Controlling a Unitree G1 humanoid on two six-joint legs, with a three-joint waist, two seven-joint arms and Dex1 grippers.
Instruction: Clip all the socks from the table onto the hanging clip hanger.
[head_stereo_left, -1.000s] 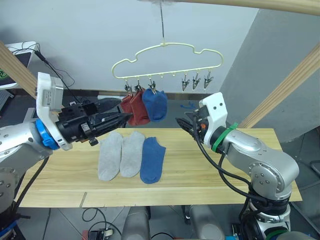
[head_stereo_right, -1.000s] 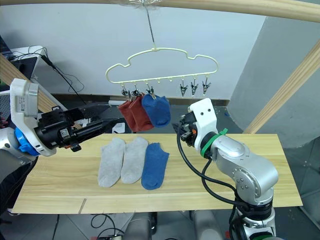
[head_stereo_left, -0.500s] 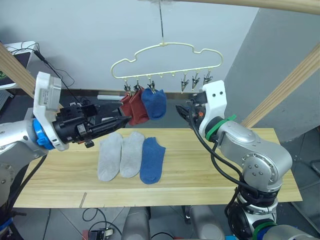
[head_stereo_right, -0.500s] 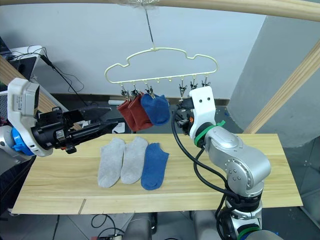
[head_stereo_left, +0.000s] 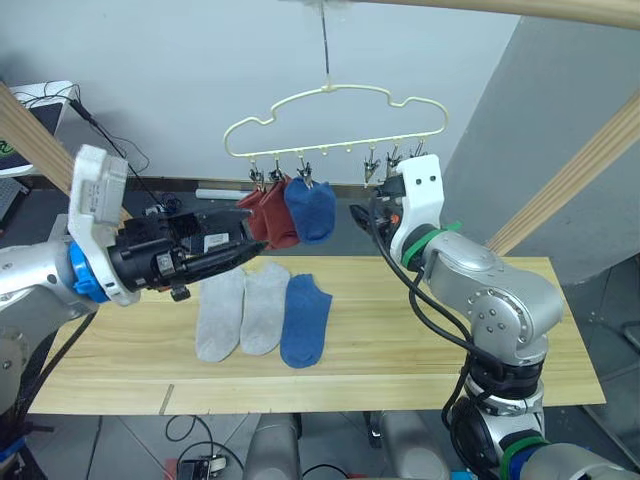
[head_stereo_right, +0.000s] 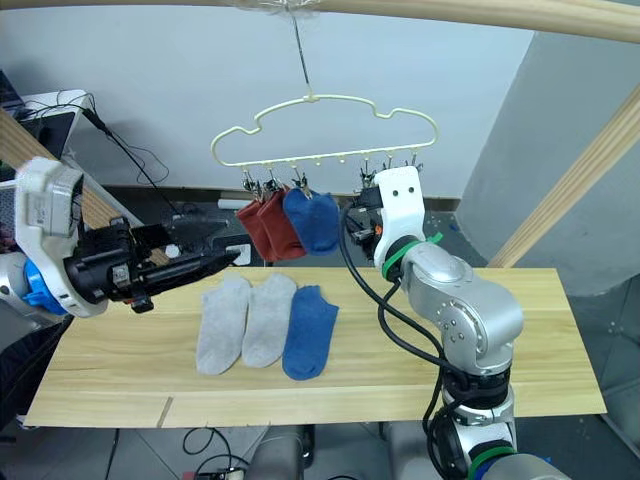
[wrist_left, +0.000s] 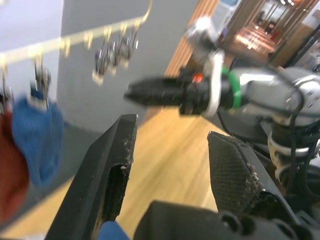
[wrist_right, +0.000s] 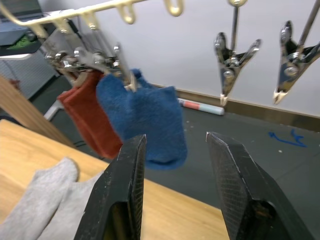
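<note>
A thin pale yellow cloud-outlined wire clip hanger (head_stereo_left: 335, 118) hangs by its metal hook above the far side of the long pale wood plank tabletop (head_stereo_left: 420, 340). Three short knit ankle socks are already clipped along the left part of its straight bar: two rust red socks (head_stereo_left: 266, 217) side by side, and a blue hung sock (head_stereo_left: 311, 209) just right of them, partly overlapping the nearer red one. Further right on the bar, three small metal clips (head_stereo_right: 366, 176) hang free with nothing in them.

Three more socks lie flat on the tabletop in a close row, toes toward the near edge: a light grey left sock (head_stereo_left: 220, 311), a light grey middle sock (head_stereo_left: 264, 306) touching it, and a blue flat sock (head_stereo_left: 306, 319) on the right, touching the middle one.

The left end effector (head_stereo_left: 250, 252) is held in the air above the left part of the tabletop, pointing right toward the hung socks, just left of the rust red pair. Its two black fingers are spread apart and carry nothing, as the left wrist view shows. The right end effector (head_stereo_left: 357, 213) is raised just right of the blue hung sock and below the free clips, pointing left. Its fingers (wrist_right: 127, 190) are likewise parted and released, with the blue hung sock seen between them in the right wrist view.
</note>
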